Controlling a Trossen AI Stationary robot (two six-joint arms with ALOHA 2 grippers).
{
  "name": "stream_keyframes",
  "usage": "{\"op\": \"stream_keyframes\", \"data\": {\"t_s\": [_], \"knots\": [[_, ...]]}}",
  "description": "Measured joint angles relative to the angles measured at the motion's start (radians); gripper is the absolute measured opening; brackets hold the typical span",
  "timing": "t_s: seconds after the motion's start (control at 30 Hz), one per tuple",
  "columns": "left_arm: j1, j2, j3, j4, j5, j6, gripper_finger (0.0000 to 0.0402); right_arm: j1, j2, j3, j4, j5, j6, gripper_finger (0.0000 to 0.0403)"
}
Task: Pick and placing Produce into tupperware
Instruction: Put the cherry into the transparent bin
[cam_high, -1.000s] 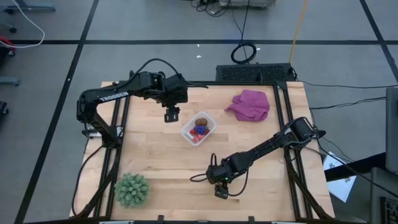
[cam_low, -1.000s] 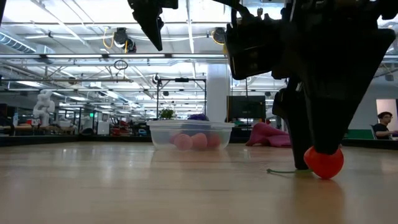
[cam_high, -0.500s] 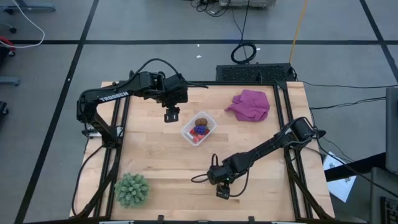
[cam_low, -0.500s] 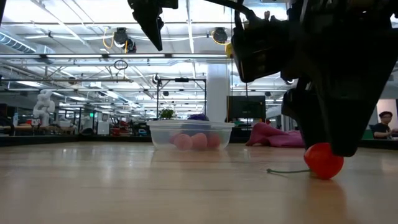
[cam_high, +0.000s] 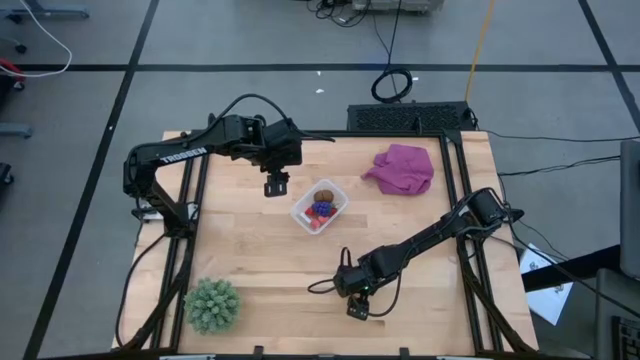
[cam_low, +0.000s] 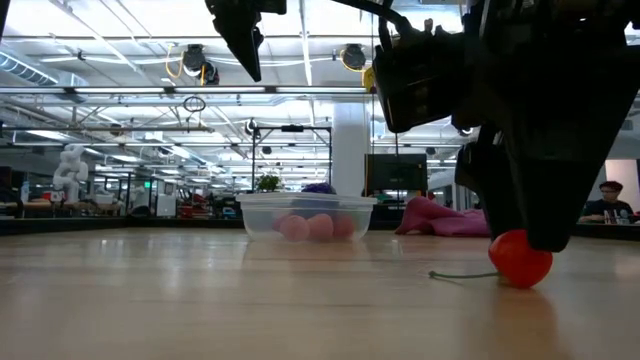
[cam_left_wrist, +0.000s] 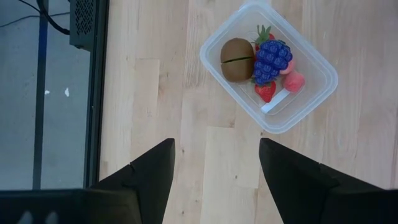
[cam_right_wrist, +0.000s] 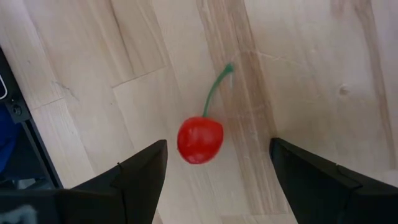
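High view first: the left gripper (cam_high: 276, 185) hangs spread wide and empty just beside the tupperware (cam_high: 320, 206), which holds the brown oval (cam_left_wrist: 236, 51), grape bunch (cam_left_wrist: 271, 61) and pink and red berries. Farther right, the right gripper (cam_high: 357, 306) is down at the table with its fingers apart around a red cherry (cam_right_wrist: 199, 139), seemingly not yet touching it. The pick is under way; next it should close, lift, and carry to the tub.

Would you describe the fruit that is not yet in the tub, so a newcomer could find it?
On the table, look at the near edge, away from the tub. Under the open right gripper lies a cherry: the only fruit on bare wood, red, with a thin green stem.
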Motion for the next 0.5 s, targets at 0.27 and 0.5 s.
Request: {"op": "stream_keyframes", "data": {"t_s": [0.27, 0.5], "knots": [[0.0, 0.0, 0.0, 0.0, 0.0, 0.0, 0.0239, 0.0, 0.001, 0.0, 0.02, 0.0, 0.024, 0.0281], [0.0, 0.0, 0.0, 0.0, 0.0, 0.0, 0.0239, 0.0, 0.001, 0.0, 0.03, 0.001, 0.04, 0.0279]]}}
